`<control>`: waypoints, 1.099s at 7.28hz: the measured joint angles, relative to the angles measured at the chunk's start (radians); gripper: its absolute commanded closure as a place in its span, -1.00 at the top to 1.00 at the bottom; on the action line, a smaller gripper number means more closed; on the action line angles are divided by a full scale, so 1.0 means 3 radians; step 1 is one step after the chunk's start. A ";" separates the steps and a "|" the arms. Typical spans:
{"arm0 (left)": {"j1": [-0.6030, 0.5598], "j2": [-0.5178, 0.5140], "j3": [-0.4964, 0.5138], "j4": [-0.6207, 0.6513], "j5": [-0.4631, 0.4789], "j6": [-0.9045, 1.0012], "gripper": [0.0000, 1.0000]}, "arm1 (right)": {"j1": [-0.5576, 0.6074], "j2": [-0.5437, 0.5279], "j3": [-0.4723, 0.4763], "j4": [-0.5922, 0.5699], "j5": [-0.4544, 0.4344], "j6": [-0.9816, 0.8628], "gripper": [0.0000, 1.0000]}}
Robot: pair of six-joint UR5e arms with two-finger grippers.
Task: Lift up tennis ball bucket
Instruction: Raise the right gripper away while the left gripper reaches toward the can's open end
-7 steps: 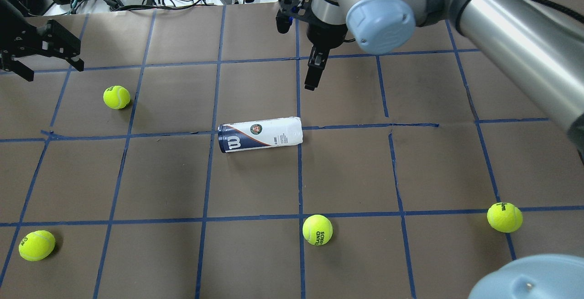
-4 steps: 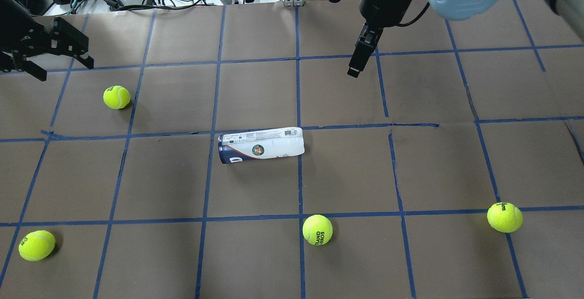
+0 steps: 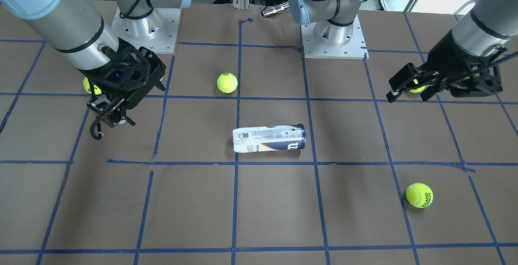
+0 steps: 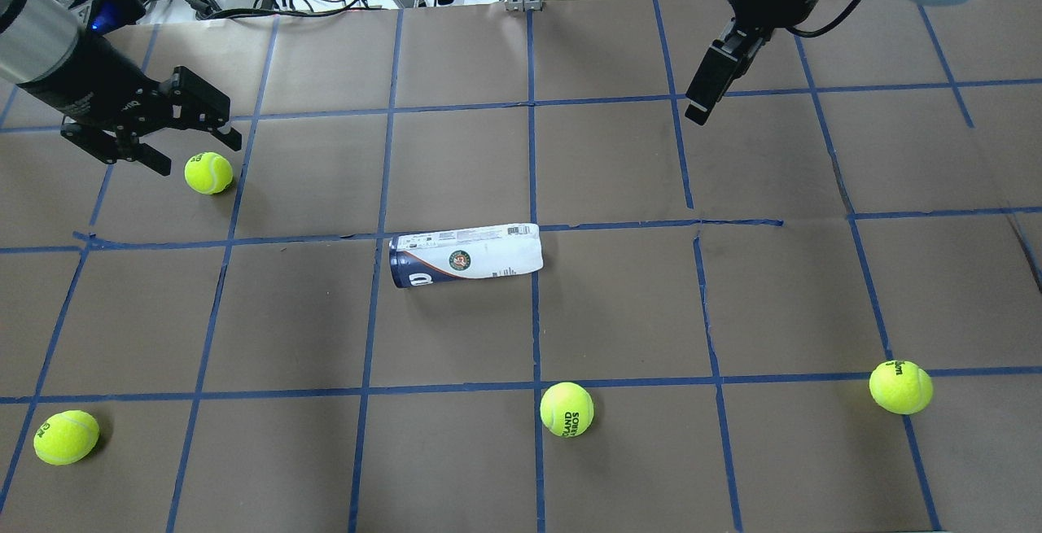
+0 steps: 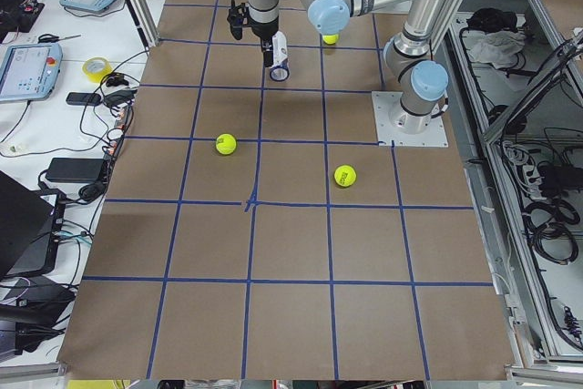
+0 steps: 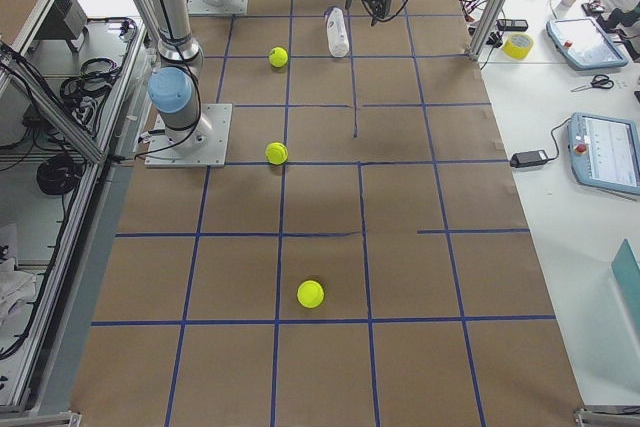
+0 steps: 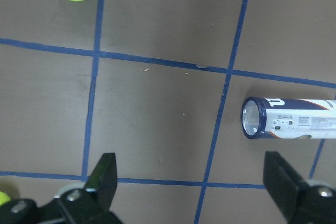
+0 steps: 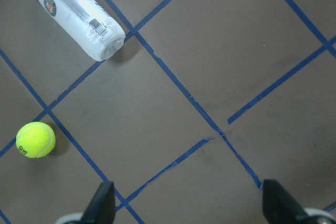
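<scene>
**Changes noted.** The tennis ball bucket (image 4: 464, 254) is found lying on its side near the middle of the table (image 4: 619, 313). Its navy rim is turned toward the robot's left, and its white end lies at a crossing of the blue tape lines (image 4: 651, 224). Compared with the overhead picture of a second ago, it is seen rolled about its own axis. The W logo, then uppermost, now shows only in part at the lower edge, and a barcode is exposed on top.

The left gripper (image 7: 192, 184) has been brought inward from the table's edge and is now held high above the table. Its fingers are spread wide and nothing is held. The right gripper (image 8: 189, 205) has been carried farther to the robot's right, well apart from the bucket, and is likewise spread wide and empty.

**Views compared.** A W logo is read plainly in the front-facing view. The rimmed mouth is seen end-on only from the left wrist camera. The right gripper's fingers appear edge-on from overhead, so their spread is established from the right wrist view.
</scene>
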 measured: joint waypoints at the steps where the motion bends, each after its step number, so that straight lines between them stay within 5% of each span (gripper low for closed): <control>1: -0.0001 -0.0039 -0.0069 0.0042 -0.0273 0.0003 1.00 | -0.0017 -0.0060 0.0001 0.0006 -0.0031 0.0293 1.00; 5: -0.0017 -0.0289 -0.0602 0.0612 -0.1133 0.0005 1.00 | -0.0012 -0.0348 0.0006 0.0041 -0.0384 0.2188 1.00; 8: -0.0175 -0.0438 -0.0920 0.0893 -0.1378 0.0010 1.00 | -0.0012 -0.0479 0.0128 0.0072 -0.0392 0.2772 1.00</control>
